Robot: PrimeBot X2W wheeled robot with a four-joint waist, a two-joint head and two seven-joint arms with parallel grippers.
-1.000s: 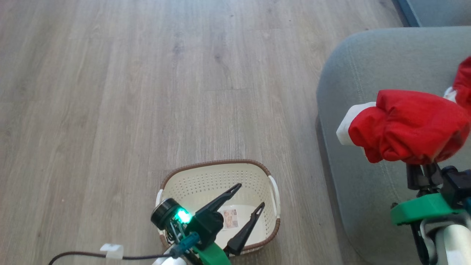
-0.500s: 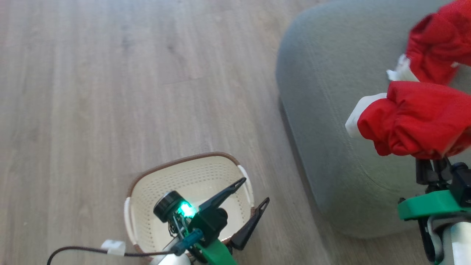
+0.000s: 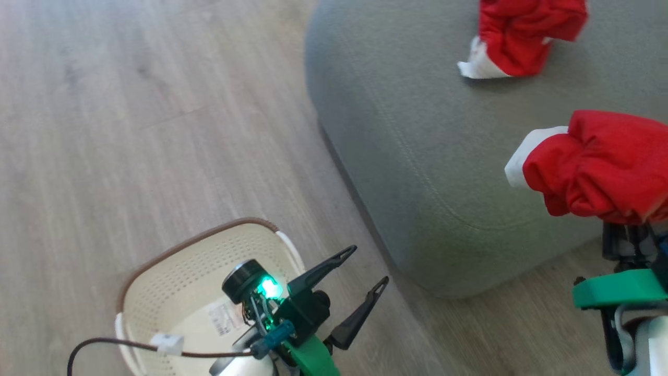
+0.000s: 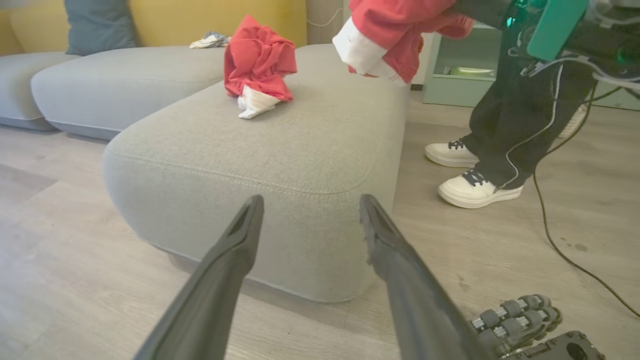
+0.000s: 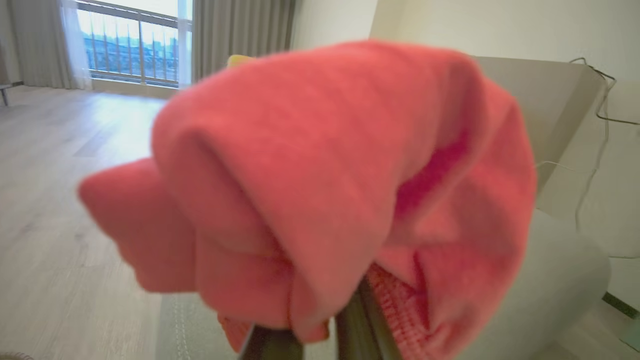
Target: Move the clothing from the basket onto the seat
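One red garment [image 3: 522, 36] lies on the grey seat [image 3: 417, 156]; a second garment [image 3: 600, 167] is clamped in the right fingers [image 5: 365, 330] over its edge. The single basket [image 3: 172, 271] on the floor [image 3: 130, 130] holds a sticker [image 3: 222, 318] too small to read; the left fingers [image 3: 323, 269] spread wide.

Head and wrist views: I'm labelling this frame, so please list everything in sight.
seat: one, grey, on the floor
lying garment: one, red with white cuff, on the seat's top
held garment: one, red with white cuff, over the seat's edge
basket: one, cream with brown rim, on the floor, no clothing inside
sofa: one, grey, behind the seat
shoes: two, white, a person's, beside the seat
left gripper: one, dark, open beside the basket
right gripper: one, dark, shut on held garment
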